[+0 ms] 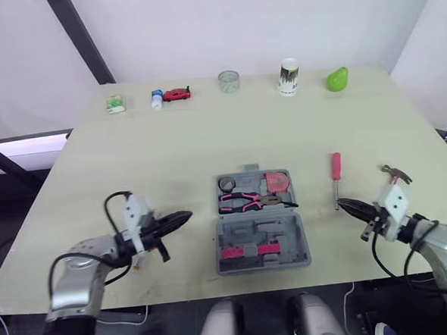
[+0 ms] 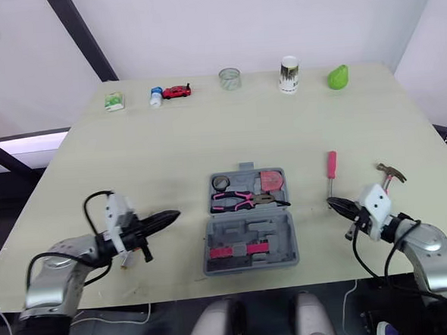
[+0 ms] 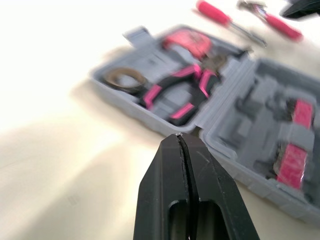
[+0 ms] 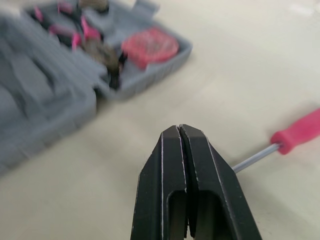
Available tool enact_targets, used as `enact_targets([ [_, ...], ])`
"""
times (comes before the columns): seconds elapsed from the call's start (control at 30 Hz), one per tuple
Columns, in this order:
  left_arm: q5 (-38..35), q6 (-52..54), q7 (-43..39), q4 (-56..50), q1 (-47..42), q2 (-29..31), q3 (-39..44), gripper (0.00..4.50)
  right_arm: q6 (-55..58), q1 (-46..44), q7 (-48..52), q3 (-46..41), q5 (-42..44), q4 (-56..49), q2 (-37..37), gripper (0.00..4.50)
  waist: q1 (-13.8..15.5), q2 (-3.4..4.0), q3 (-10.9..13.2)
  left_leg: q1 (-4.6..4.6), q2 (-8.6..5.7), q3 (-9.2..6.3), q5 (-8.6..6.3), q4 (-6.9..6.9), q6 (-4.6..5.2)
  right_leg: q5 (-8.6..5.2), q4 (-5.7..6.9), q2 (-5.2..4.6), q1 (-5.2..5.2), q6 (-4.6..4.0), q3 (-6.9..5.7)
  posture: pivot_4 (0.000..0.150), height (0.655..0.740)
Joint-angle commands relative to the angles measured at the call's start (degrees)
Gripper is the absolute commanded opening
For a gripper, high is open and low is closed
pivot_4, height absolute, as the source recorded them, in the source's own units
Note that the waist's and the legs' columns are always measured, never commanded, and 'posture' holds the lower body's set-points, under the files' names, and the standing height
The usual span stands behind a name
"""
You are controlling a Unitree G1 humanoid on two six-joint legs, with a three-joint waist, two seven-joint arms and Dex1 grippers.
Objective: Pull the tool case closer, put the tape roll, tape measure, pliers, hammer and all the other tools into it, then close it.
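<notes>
The grey tool case [image 1: 303, 248] lies open near the table's front edge. Its far half holds the tape roll [image 1: 227, 184], the pink-handled pliers [image 1: 244, 202] and the pink tape measure [image 1: 277, 183]. A red-handled screwdriver [image 1: 335, 171] lies to the right of the case. Further right lies the hammer [image 1: 395, 174]. My left gripper [image 1: 184, 215] is shut and empty, left of the case, pointing at it. My right gripper [image 1: 344, 203] is shut and empty, its tip beside the screwdriver's shaft [image 4: 252, 158].
Along the table's far edge stand a green-and-white box [image 1: 114, 104], a small bottle [image 1: 156, 99], a red toy car [image 1: 176, 94], a glass jar [image 1: 229, 80], a paper cup [image 1: 288, 77] and a green object [image 1: 337, 78]. Bare tabletop [image 1: 206, 138] lies between them and the case.
</notes>
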Motion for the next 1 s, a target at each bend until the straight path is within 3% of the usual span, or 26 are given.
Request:
enact_targets([
  [0.03, -3.8, 1.4, 3.1, -0.8, 2.9, 0.7, 8.0, 0.00, 0.9, 4.5, -0.9, -6.5, 4.1, -3.7, -0.7, 0.02, 0.0, -0.01, 0.0, 0.00, 0.00, 0.00, 0.00, 0.00, 0.00, 0.00, -0.01, 0.00, 0.00, 0.00, 0.00, 0.150, 0.7400],
  [0.13, -6.5, 2.5, 4.6, 0.3, 6.0, 0.1, 13.5, 0.00, -1.0, 8.7, -0.7, -10.4, 4.4, -2.6, -0.8, 0.02, 0.1, -0.01, 0.0, -0.01, 0.00, 0.01, 0.00, 0.00, 0.00, -0.01, -0.06, -0.02, 0.00, -0.01, 0.00, 0.150, 0.7400],
  [0.23, -6.2, 0.2, 3.3, 4.1, 12.9, 0.4, 18.6, 1.23, -4.6, 13.7, -0.8, -16.1, 4.6, 2.1, -0.1, 0.00, 0.0, -0.01, 0.0, 0.01, -0.01, 0.05, 0.00, -0.04, 0.00, -0.02, -0.11, -0.02, 0.00, -0.02, 0.02, 0.150, 0.7400],
  [0.3, -5.9, -0.9, 2.4, 5.0, 16.4, 0.6, 20.4, 2.33, -6.5, 15.9, -0.1, -18.6, 5.4, 3.9, 0.2, 0.00, -0.1, -0.02, 0.0, 0.05, -0.01, 0.15, -0.01, -0.13, 0.00, -0.12, -0.20, -0.01, -0.01, -0.18, 0.08, 0.150, 0.7400],
  [0.43, -6.9, -2.4, 1.0, 6.3, 21.1, 1.1, 24.0, 4.01, -7.0, 19.5, 2.1, -24.0, 9.5, 6.1, 1.0, 1.18, 0.0, -0.14, 0.1, 0.04, 0.02, 0.15, -0.02, -0.14, 0.00, -0.16, -0.27, 0.00, -0.01, -0.22, 0.07, 0.150, 0.7400],
  [0.47, -7.2, -2.8, 0.4, 7.2, 21.7, 1.2, 24.8, 4.49, -7.1, 20.3, 2.9, -24.9, 10.2, 6.5, 1.0, 1.73, 0.1, -0.16, 0.1, 0.06, 0.03, 0.13, -0.02, -0.12, 0.00, -0.16, -0.26, -0.05, 0.00, -0.22, 0.07, 0.150, 0.7400],
  [0.67, -8.7, -3.2, -1.8, 8.3, 25.7, 0.8, 28.4, 4.50, -6.5, 23.4, 6.6, -29.5, 13.0, 9.5, -0.2, 4.38, 0.3, -0.18, 0.1, 0.09, 0.02, 0.12, -0.02, -0.15, -0.02, -0.17, -0.38, -0.43, 0.02, -0.22, 0.07, 0.150, 0.7400],
  [1.0, -9.6, -2.6, -1.4, 5.1, 26.8, -0.8, 27.9, 4.50, -2.3, 24.6, 5.3, -29.0, 14.0, 3.3, -0.4, 4.45, 0.3, -0.16, 0.1, 0.05, 0.03, 0.10, -0.03, -0.18, -0.02, -0.16, -0.44, -0.58, 0.02, -0.22, 0.10, 0.150, 0.7400],
])
